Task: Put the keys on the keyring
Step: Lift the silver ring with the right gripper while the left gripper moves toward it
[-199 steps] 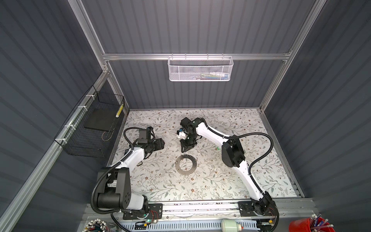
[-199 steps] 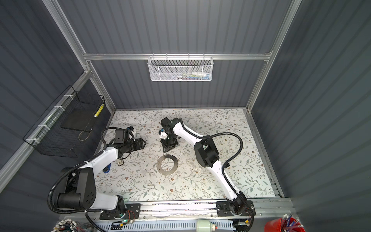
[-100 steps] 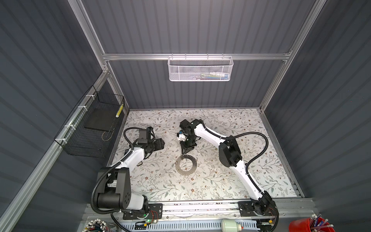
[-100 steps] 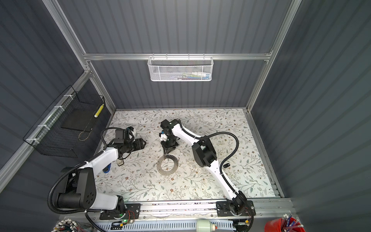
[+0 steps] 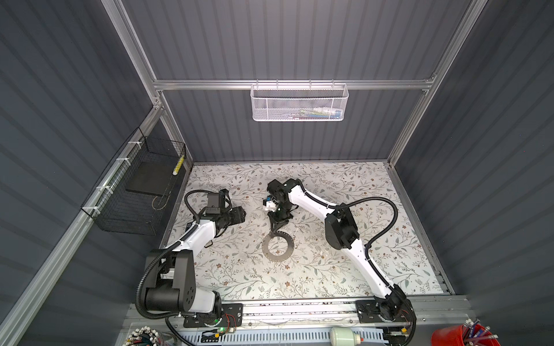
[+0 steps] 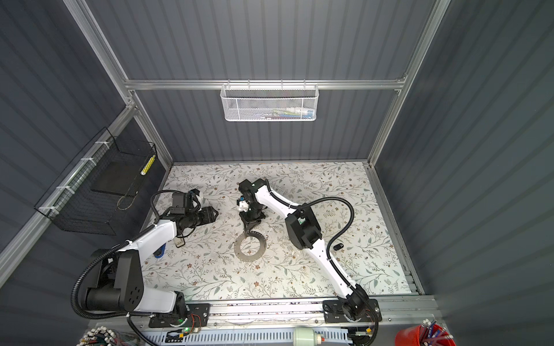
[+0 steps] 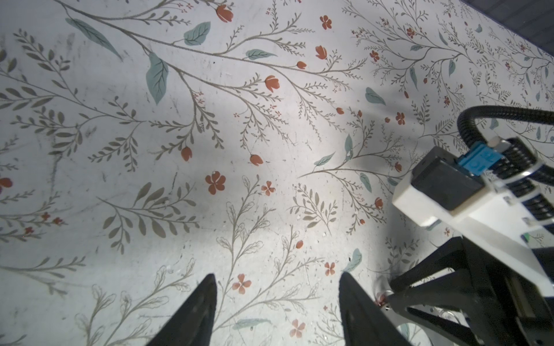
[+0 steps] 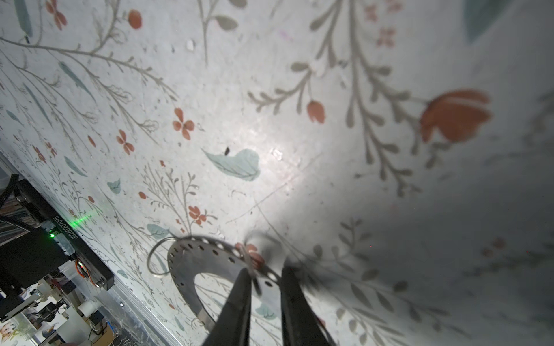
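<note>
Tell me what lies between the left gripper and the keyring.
Nothing but bare floral tabletop: in both top views the stretch from the left gripper to the keyring holds no object.

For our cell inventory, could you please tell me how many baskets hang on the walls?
2: a white mesh basket on the back wall and a black wire basket on the left wall. None looks hidden.

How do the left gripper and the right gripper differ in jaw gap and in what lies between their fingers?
The left gripper has its jaws spread wide; the right gripper has its jaws set narrow. The left gripper frames only the table; the right gripper straddles the rim of the keyring. Both have black tapered fingers.
</note>
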Controlling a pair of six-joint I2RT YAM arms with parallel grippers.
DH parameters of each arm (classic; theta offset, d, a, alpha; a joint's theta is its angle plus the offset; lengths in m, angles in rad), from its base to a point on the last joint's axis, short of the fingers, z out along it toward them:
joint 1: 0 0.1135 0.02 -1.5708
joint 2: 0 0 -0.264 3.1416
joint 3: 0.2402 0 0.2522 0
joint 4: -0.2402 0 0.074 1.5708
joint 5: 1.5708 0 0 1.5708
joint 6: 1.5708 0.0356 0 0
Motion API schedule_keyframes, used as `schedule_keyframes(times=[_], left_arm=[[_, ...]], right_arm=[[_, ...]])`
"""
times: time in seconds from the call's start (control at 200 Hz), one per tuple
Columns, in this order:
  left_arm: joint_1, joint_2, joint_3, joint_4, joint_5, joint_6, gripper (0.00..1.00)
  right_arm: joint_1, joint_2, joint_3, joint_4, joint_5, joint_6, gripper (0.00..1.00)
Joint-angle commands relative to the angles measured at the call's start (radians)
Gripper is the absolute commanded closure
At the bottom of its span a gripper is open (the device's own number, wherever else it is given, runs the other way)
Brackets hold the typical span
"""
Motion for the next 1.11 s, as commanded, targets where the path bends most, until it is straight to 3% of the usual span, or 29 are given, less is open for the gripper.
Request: schedule_keyframes(times=[0.0, 0.395, 0.63, 0.86, 1.101], left_arm=[[-0.002, -0.005, -0.018, -0.002, 0.004, -0.009, 0.35], [-0.002, -0.005, -0.017, -0.004, 0.004, -0.01, 0.36], [-0.002, -0.016, -0.017, -0.008, 0.003, -0.006, 0.36], [-0.002, -0.071, -0.018, 0.013, -0.005, 0.029, 0.36], [-0.005, -0.169, -0.05, 0.108, 0.032, 0.076, 0.38]], right_arm=[[0.007, 0.02, 0.025, -0.035, -0.008, -0.016, 0.8], [0.018, 0.007, 0.027, -0.039, -0.015, -0.039, 0.95], [0.019, -0.031, 0.005, -0.032, -0.012, -0.055, 0.98], [0.002, -0.253, -0.24, 0.152, -0.028, -0.092, 1.0], [-0.005, -0.506, -0.432, 0.27, 0.053, -0.32, 1.0]])
